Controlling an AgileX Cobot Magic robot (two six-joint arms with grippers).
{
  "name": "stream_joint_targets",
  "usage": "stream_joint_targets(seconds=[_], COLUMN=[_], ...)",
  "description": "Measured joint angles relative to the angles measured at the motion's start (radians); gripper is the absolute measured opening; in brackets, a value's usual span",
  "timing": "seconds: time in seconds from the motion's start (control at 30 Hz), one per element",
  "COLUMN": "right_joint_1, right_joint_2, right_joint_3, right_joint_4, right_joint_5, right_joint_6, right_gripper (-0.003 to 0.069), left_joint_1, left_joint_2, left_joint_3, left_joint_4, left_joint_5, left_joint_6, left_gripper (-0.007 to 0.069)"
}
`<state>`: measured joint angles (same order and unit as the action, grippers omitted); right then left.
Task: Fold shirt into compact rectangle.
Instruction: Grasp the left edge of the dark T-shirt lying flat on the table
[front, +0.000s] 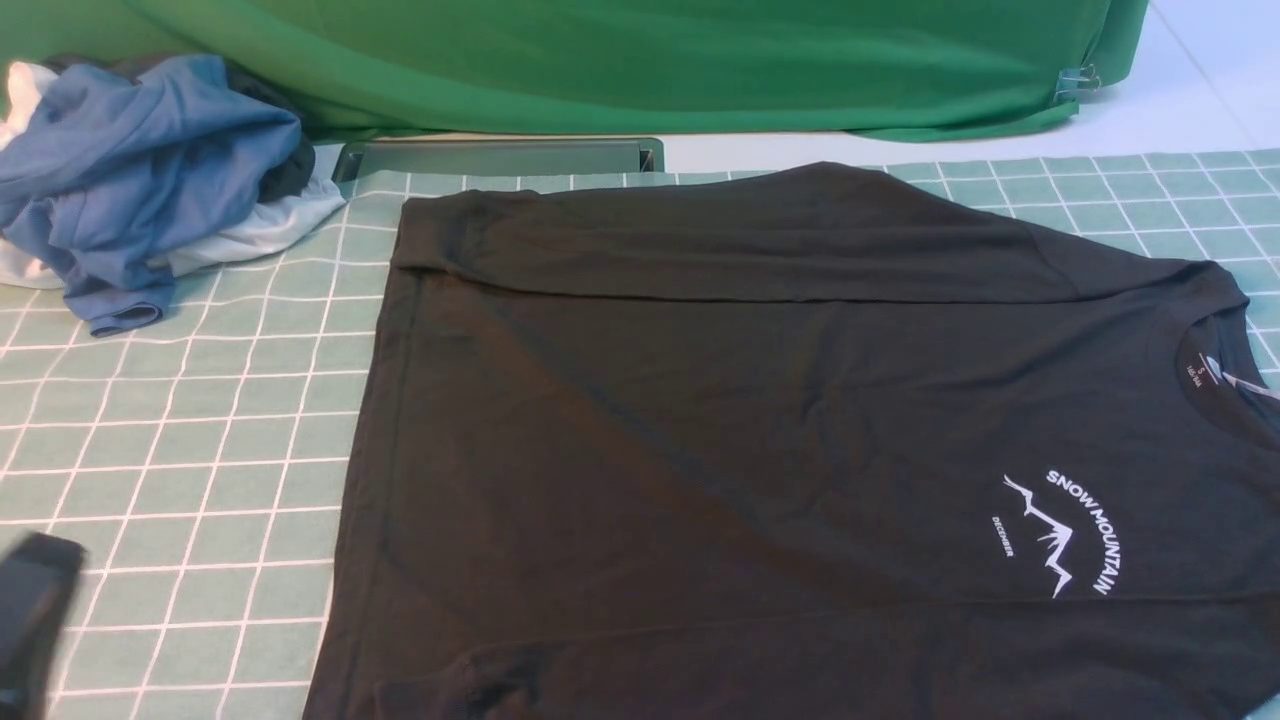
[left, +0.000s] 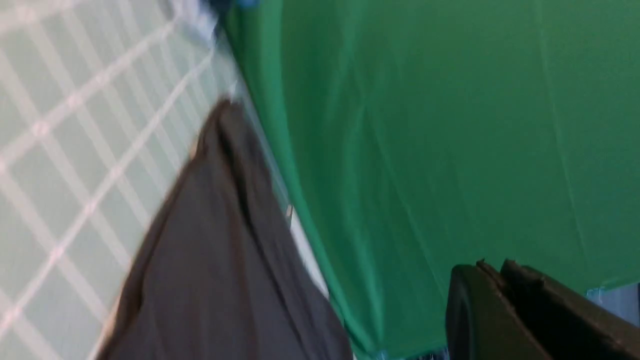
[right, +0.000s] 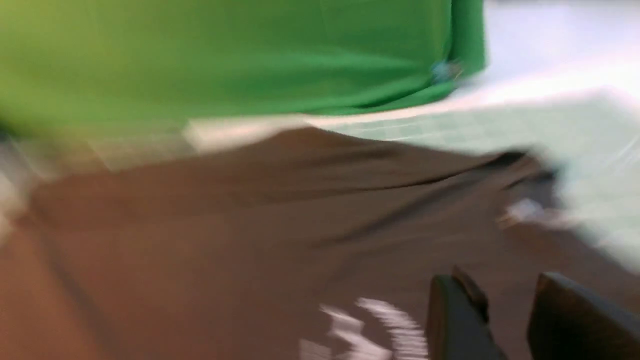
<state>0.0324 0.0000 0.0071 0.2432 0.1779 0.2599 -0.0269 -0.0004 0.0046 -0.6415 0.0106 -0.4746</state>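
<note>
The black shirt (front: 760, 420) lies spread on the green grid mat (front: 180, 450), its collar at the right and its far edge folded over onto the body. The white SNOW MOUNTAIN print (front: 1065, 535) faces up near the collar. My left gripper (left: 496, 264) is shut on nothing and is off the shirt; it shows as a blurred dark shape (front: 35, 600) over the mat's near left corner. The left wrist view catches a shirt (left: 215, 260) corner. My right gripper (right: 502, 280) hangs open above the shirt (right: 225, 240), beside the blurred print (right: 370, 325). It is out of the front view.
A pile of blue and white garments (front: 140, 170) sits at the back left. A bright green cloth (front: 640, 60) drapes along the back, held by a clip (front: 1075, 80). A grey metal slot (front: 500, 157) lies just beyond the shirt's far edge.
</note>
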Motion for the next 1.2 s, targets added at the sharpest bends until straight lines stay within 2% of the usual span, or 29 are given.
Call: stream_joint_targets(seconds=[0.17,0.27,0.33,0.37,0.47,0.5,0.6,0.7,0.8,0.87,0.93,0.97,1.07,1.1,1.13,1.17,1.2], right_joint_1=[0.0,0.0,0.0,0.0,0.0,0.0,0.0,0.0,0.0,0.0,0.0,0.0,0.0,0.0,0.0,0.0,0.0], right_joint_2=[0.0,0.0,0.0,0.0,0.0,0.0,0.0,0.0,0.0,0.0,0.002,0.013,0.088,0.095,0.171,0.201,0.254], right_joint_3=[0.0,0.0,0.0,0.0,0.0,0.0,0.0,0.0,0.0,0.0,-0.003,-0.031,-0.2,-0.216,-0.359,-0.438,-0.541], right_joint_4=[0.056,0.06,0.063,0.064,0.064,0.064,0.065,0.066,0.047,0.042,0.04,0.038,0.004,0.004,-0.028,-0.036,-0.046], right_joint_5=[-0.205,-0.299,-0.47,-0.484,-0.685,-0.692,-0.741,-0.747,-0.745,-0.745,-0.742,-0.726,-0.594,-0.579,-0.385,-0.302,-0.15], right_joint_6=[0.212,0.296,0.366,0.369,0.427,0.434,0.602,0.696,0.755,0.754,0.692,0.627,0.402,0.384,0.202,0.137,0.032], right_gripper=[0.024,0.024,0.024,0.024,0.024,0.024,0.024,0.024,0.023,0.0209,0.0125,0.0069,0.0033,0.0033,0.0031,0.0031,0.0031], left_joint_1=[0.0,0.0,0.0,0.0,0.0,0.0,0.0,0.0,-0.001,-0.005,-0.035,-0.068,-0.166,-0.166,-0.233,-0.263,-0.297], left_joint_2=[0.006,0.048,0.176,0.176,0.391,0.404,0.653,0.815,0.99,1.037,1.13,1.166,1.229,1.232,1.254,1.259,1.264], left_joint_3=[-0.006,-0.052,-0.207,-0.221,-0.436,-0.448,-0.607,-0.648,-0.656,-0.657,-0.66,-0.663,-0.69,-0.692,-0.709,-0.712,-0.713], left_joint_4=[0.033,0.066,0.143,0.148,0.192,0.193,0.18,0.125,0.017,-0.011,-0.025,-0.017,0.036,0.043,0.111,0.155,0.218], left_joint_5=[-0.169,-0.173,-0.112,-0.101,0.221,0.244,0.626,0.795,0.919,0.949,0.963,0.961,0.956,0.956,0.946,0.944,0.941], left_joint_6=[0.004,0.006,0.01,0.01,0.03,0.038,0.16,0.266,0.393,0.436,0.489,0.504,0.492,0.489,0.453,0.425,0.381], left_gripper=[0.0035,0.0035,0.0035,0.0035,0.0035,0.0035,0.0035,0.0035,0.0035,0.0035,0.0035,0.0035,0.0037,0.0038,0.0045,0.0051,0.0062])
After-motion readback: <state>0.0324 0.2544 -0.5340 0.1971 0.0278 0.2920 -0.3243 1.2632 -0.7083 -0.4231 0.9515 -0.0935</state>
